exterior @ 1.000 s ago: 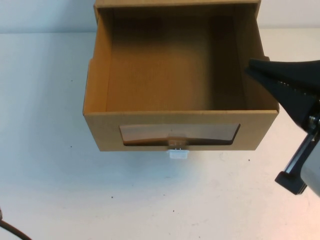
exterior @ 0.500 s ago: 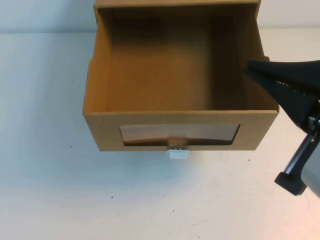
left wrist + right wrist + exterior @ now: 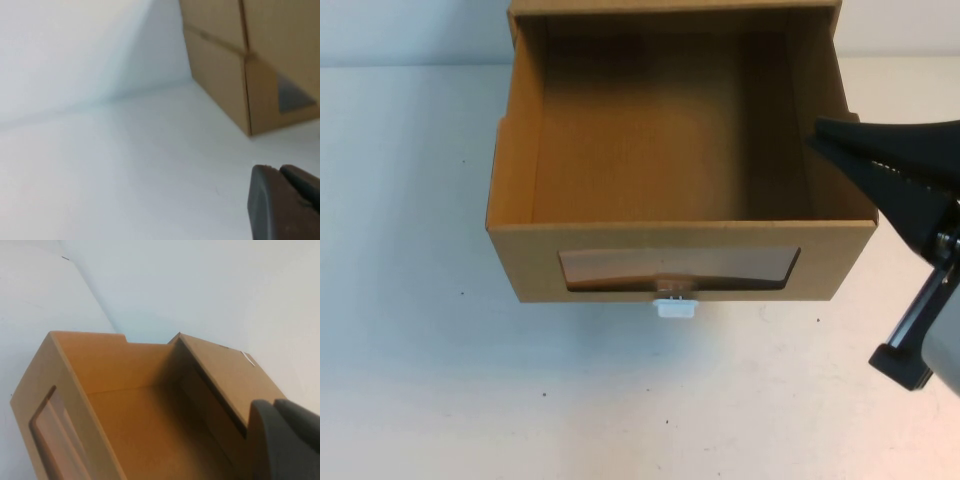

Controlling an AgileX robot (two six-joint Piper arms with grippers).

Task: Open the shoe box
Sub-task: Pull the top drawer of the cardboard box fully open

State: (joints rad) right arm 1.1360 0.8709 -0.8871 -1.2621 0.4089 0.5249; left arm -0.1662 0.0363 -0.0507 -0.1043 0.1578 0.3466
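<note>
The brown cardboard shoe box (image 3: 515,170) stands at the back middle of the white table. Its drawer is slid out toward me from the outer sleeve (image 3: 675,8), and the inside is bare. The front wall has a clear window (image 3: 678,268) and a small white pull tab (image 3: 677,308). My right gripper (image 3: 818,135) is shut and holds nothing. It hovers over the drawer's right wall, pointing left. In the right wrist view the right gripper (image 3: 272,407) sits above the box (image 3: 135,430). My left gripper (image 3: 277,170) shows only in its own view, shut and holding nothing, low over the table well apart from the box (image 3: 230,60).
The white table (image 3: 420,350) spreads to the left of and in front of the box, with a pale wall behind. My right arm's dark body (image 3: 920,330) fills the right edge.
</note>
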